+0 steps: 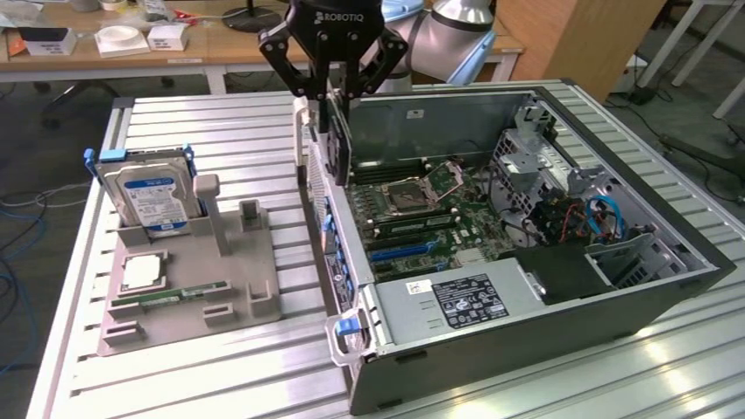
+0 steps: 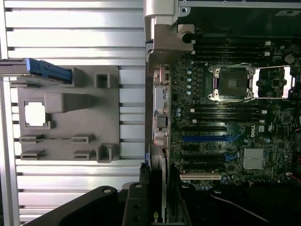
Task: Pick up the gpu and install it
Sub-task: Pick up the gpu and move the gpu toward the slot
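1. We see the gripper [image 1: 335, 94] pinching the gpu [image 1: 338, 140] by its upper edge, one black finger on each face of the card.
2. The gpu hangs upright with its dark side towards the exterior view. A pale part of the case stands beside it on the exterior view's left.
3. In the wrist view the gripper [image 2: 159, 207] looks down along the card, so we see the gpu [image 2: 162, 183] edge-on as a thin strip.
4. The card hangs at the computer case's [image 1: 652, 297] rim on the exterior view's left. We cannot tell whether its lower edge touches the rim.
5. Beyond that rim the motherboard [image 1: 454, 218] lies open. The CPU socket [image 1: 410, 188] is near the card and the blue slot [image 1: 402, 251] is further along, with nothing in it.
6. The room above the board is free. The power supply [image 1: 466, 297] closes the near end, and cables and a metal cage crowd the exterior view's right.
7. Outside the case, a strip of slatted table [image 1: 187, 375] lies between it and the gray fixture tray [image 1: 222, 271].
8. On that tray the hard drive [image 1: 146, 196] stands upright and the RAM stick [image 1: 174, 292] stands on its long edge, both well apart from the card.
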Available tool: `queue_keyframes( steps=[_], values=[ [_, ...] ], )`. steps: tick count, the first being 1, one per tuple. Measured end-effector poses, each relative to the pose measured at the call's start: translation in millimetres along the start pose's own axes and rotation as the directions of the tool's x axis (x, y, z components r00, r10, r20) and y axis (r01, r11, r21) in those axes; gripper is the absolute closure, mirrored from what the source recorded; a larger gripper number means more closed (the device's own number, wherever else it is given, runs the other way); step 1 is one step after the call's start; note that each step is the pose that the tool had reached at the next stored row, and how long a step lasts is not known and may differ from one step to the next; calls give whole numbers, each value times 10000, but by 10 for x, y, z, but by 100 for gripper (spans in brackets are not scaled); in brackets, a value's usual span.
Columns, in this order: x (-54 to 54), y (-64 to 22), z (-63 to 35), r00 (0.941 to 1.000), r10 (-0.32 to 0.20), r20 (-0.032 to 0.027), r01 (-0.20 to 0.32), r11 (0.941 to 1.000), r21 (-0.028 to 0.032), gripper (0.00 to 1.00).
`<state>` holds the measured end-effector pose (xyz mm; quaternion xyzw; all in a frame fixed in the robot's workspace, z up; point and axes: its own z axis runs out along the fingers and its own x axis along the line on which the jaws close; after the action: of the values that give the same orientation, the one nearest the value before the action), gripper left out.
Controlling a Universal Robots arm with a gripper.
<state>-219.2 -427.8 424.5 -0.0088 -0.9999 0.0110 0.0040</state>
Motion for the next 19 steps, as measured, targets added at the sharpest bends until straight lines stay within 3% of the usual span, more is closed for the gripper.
queue_keyframes(
  steps=[19],
  values=[
    [-146, 3, 17, 10000, -1, 5, 1, 10000, 2, 74]
  ],
)
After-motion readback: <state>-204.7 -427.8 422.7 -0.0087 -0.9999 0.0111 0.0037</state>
